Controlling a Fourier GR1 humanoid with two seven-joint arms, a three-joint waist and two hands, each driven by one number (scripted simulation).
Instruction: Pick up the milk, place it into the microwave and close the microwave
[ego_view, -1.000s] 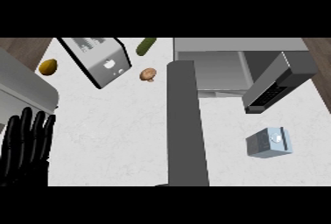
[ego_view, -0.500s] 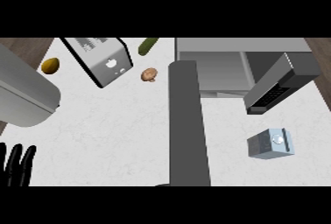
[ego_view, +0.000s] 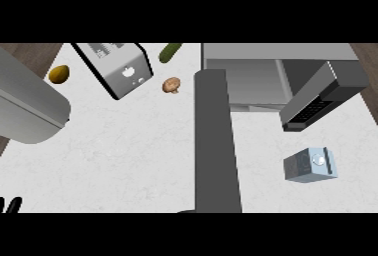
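Observation:
The milk, a small pale blue-grey carton, stands on the white counter at the right, in front of the microwave. The microwave's cavity is open, and its grey door is swung out toward me. Of my left hand only straight black fingertips show at the lower left corner, far from the milk and holding nothing. A wide grey object fills the left edge. The microwave's long grey door runs up the middle of the view.
A silver appliance stands tilted at the back left. Near it lie a brown mushroom, a green cucumber and a yellow-brown fruit. Bare counter lies between the grey object at the left and the microwave door.
My left hand has sunk toward the lower left corner until only its fingertips show. The grey object at the left is no longer partly covered by the hand. The milk and microwave have not moved.

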